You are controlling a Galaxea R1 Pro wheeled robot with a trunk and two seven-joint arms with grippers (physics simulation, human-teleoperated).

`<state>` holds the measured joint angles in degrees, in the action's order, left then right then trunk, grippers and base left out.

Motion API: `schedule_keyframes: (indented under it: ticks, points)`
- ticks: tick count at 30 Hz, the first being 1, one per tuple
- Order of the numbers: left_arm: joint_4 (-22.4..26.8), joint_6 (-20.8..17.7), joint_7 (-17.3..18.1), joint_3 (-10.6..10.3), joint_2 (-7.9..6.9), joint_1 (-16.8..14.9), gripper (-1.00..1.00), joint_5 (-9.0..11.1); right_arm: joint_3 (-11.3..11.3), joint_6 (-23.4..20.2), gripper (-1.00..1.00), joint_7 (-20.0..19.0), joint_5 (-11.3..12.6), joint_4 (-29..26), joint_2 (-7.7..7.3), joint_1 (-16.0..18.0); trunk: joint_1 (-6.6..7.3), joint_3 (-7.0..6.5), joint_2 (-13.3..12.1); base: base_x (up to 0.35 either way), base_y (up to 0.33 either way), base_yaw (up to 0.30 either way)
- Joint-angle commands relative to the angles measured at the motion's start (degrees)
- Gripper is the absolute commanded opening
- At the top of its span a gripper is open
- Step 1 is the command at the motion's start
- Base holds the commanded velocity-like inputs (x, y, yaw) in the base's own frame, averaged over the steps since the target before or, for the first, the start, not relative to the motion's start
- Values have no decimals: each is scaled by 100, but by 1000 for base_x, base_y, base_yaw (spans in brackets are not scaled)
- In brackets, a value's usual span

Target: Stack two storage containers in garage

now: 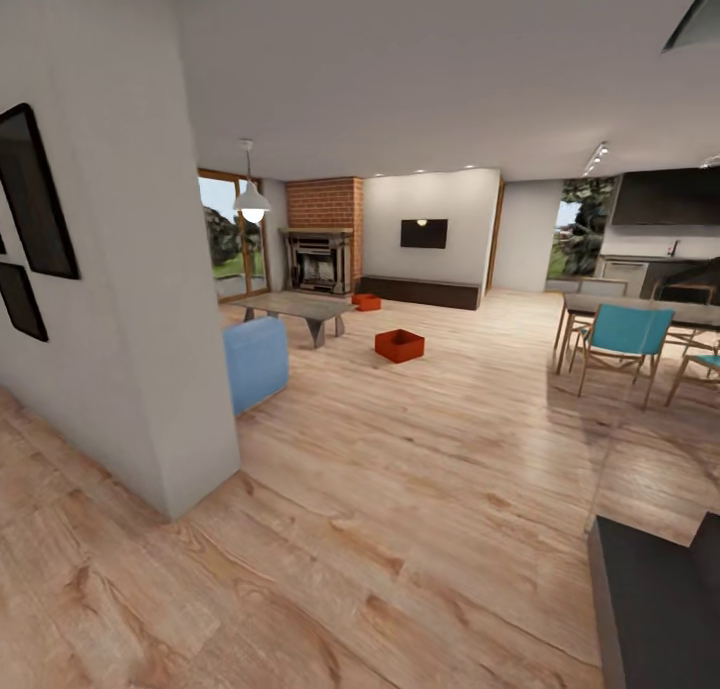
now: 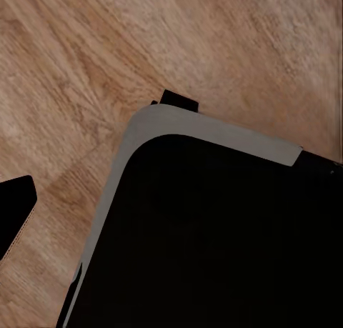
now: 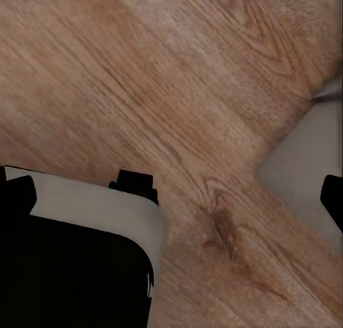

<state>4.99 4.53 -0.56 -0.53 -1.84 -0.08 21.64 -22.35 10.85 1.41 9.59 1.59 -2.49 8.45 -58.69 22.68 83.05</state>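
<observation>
Across the living room's wood floor (image 1: 420,489), two orange-red bins sit apart: one (image 1: 399,345) beside the coffee table (image 1: 300,309), the other (image 1: 366,301) nearer the brick fireplace (image 1: 322,234) (both open-topped). Both grippers are spread, not pressed together.

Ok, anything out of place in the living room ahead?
Only the two bins: one sits alone on the open plank floor, the other near the fireplace. Both are upright; nothing looks spilled or damaged.
</observation>
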Motion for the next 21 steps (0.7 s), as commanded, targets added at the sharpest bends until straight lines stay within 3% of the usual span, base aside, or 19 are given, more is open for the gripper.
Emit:
schedule_keyframes:
  ticks: [1,13,21]
  points:
    - [2,13,-6,-8,0,-1,100,24,-49,31,100,2,53,17,1,8,-3,6,3,326,0,-288]
    - [2,14,-6,-8,0,-1,100,24,-46,31,100,2,52,17,-12,8,-3,6,3,326,0,-288]
    - [2,18,-6,-8,0,-1,100,24,-56,31,100,0,40,17,-27,8,-3,6,3,326,0,-53]
